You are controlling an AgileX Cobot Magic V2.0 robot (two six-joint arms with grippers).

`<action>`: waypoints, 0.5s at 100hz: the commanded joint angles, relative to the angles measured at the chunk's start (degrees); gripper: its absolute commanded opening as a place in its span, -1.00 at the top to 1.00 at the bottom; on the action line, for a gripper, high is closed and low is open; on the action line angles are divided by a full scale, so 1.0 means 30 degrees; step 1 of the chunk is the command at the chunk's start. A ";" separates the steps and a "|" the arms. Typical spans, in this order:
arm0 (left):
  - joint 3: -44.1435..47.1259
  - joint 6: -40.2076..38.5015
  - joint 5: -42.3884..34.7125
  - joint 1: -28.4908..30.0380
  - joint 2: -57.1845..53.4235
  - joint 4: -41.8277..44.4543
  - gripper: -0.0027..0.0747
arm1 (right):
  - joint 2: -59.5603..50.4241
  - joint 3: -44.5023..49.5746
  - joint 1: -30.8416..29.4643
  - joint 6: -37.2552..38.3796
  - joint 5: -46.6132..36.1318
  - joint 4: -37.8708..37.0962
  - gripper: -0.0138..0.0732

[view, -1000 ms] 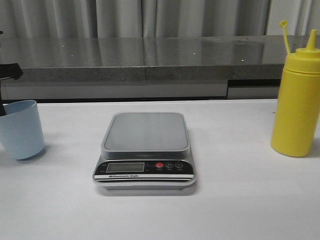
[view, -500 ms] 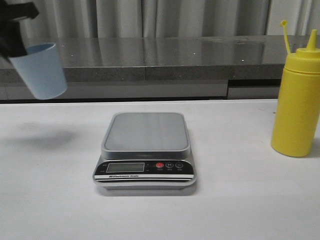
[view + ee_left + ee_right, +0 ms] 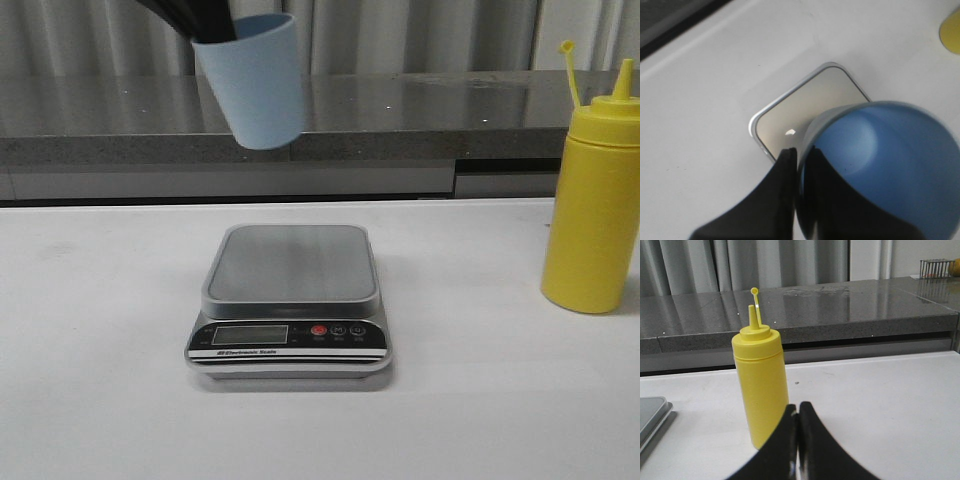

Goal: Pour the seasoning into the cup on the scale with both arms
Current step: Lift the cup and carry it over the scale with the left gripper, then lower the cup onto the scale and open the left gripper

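The pale blue cup (image 3: 254,82) hangs tilted in the air above and behind the scale (image 3: 290,265), with my left gripper (image 3: 205,25) shut on its rim, one finger inside and one outside. From the left wrist camera the cup (image 3: 890,165) fills the lower right, the left gripper (image 3: 799,155) pinches its wall, and the scale platform (image 3: 805,110) lies below. The yellow seasoning bottle (image 3: 596,205) stands upright at the table's right side. In the right wrist view my right gripper (image 3: 798,410) is shut on nothing, just short of the seasoning bottle (image 3: 761,385).
A grey stone counter (image 3: 400,110) runs along the back edge of the white table (image 3: 100,380), with curtains behind it. The scale's black panel with display and red button (image 3: 319,330) faces the front.
The left gripper has carried the cup from the table's left edge up and rightward; it now hangs above the scale's back. The bottle and scale have not moved.
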 commanded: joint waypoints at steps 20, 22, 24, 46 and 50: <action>-0.0715 0.0028 0.0246 -0.2059 0.0698 0.2670 0.98 | -0.0350 -0.0365 -0.0008 -0.0087 -0.1411 -0.0249 0.84; -0.0715 0.0028 0.0110 -0.2116 0.0759 0.2670 0.98 | -0.0350 -0.0365 -0.0008 -0.0087 -0.1411 -0.0249 0.84; -0.0715 0.0028 0.0026 -0.2147 0.0819 0.2670 0.98 | -0.0350 -0.0365 -0.0008 -0.0087 -0.1411 -0.0249 0.84; -0.0715 0.0028 -0.0179 -0.2147 0.1744 0.2401 0.98 | -0.0350 -0.0365 -0.0008 -0.0087 -0.1411 -0.0249 0.84; -0.0715 -0.0005 -0.0311 -0.2147 0.1897 0.2361 0.98 | -0.0350 -0.0365 -0.0008 -0.0087 -0.1411 -0.0249 0.84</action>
